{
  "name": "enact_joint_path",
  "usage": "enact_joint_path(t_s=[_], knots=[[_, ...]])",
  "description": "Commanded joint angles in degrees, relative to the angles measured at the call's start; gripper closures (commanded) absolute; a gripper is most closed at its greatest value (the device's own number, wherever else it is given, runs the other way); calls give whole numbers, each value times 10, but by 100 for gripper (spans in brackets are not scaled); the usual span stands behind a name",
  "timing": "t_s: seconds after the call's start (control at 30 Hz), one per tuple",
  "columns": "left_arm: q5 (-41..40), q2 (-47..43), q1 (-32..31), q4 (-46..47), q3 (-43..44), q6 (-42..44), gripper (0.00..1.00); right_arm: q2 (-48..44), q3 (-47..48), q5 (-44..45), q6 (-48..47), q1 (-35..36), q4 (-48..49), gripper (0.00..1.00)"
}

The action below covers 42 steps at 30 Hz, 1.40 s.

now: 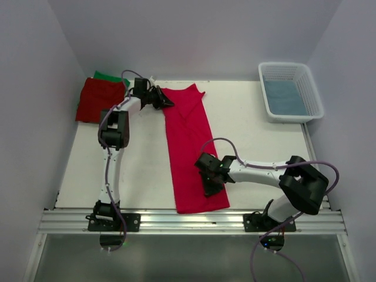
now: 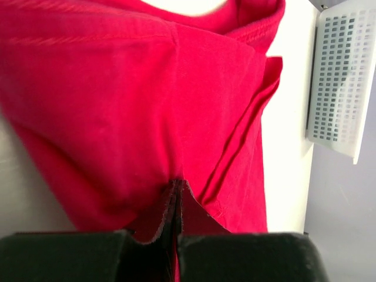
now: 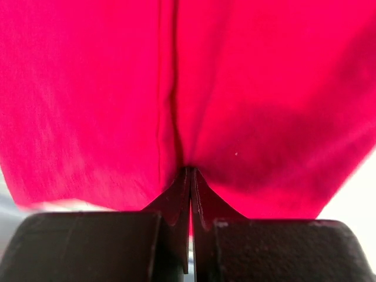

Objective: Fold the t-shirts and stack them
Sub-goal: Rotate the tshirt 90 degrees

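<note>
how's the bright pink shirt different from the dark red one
The pink shirt lies as a long central strip; the dark red shirt is a compact fold at the far left. The left gripper and right gripper pinch the pink shirt; neither holds the dark red shirt. Both are plain.

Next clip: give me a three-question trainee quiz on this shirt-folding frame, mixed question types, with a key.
1. True or false: the left pincer and the right pincer are each shut on the long bright crimson-pink cloth t-shirt.
2. The white latticed plastic basket stands on the white table at its: A near-left corner; B far-right corner; C centre.
3. Fill in: behind the folded darker red cloth t-shirt peeks a ____ one.
Key: 1 true; 2 B; 3 green, the green cloth t-shirt.
</note>
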Motion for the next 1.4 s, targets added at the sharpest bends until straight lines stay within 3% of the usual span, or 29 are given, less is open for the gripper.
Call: enact_joint_path(t_s=[0.0, 0.3, 0.43, 0.6, 0.63, 0.67, 0.73, 0.77, 0.83, 0.87, 0.9, 0.93, 1.03, 1.2, 1.37], knots=[[5, 43, 6, -18, 34, -13, 100, 37, -5, -119, 38, 39, 75, 100], [36, 78, 9, -9, 59, -26, 100, 44, 9, -140, 71, 88, 76, 100], [41, 57, 10, 10, 27, -26, 100, 21, 32, -110, 65, 99, 30, 100], [37, -21, 10, 29, -23, -9, 100, -42, 117, -9, 19, 102, -64, 98], [38, -30, 10, 29, -29, -8, 100, -63, 133, 0, 3, 102, -76, 92], [37, -41, 10, 29, -33, -7, 100, -71, 164, 24, -8, 100, -85, 71], [38, -67, 9, 30, -38, -10, 100, -82, 200, 88, -41, 99, -118, 55], [39, -75, 9, 30, -46, -10, 100, -83, 236, 111, -50, 97, -130, 35], [40, -98, 7, 29, -64, -7, 100, -78, 268, 175, -80, 91, -155, 20], [39, -103, 5, 28, -66, -4, 98, -68, 294, 188, -88, 83, -162, 16], [37, -110, 5, 20, -69, 0, 89, -63, 305, 204, -94, 77, -169, 16], [32, -111, 4, 17, -70, 7, 72, -58, 312, 205, -105, 73, -170, 15], [41, -111, 4, 14, -70, 9, 52, -45, 328, 229, -107, 60, -174, 15], [31, -97, -11, -18, -52, 17, 45, -65, 312, 243, -87, 33, -170, 16], [36, -72, -20, -13, -34, 1, 44, -124, 282, 250, -83, -3, -161, 18]])
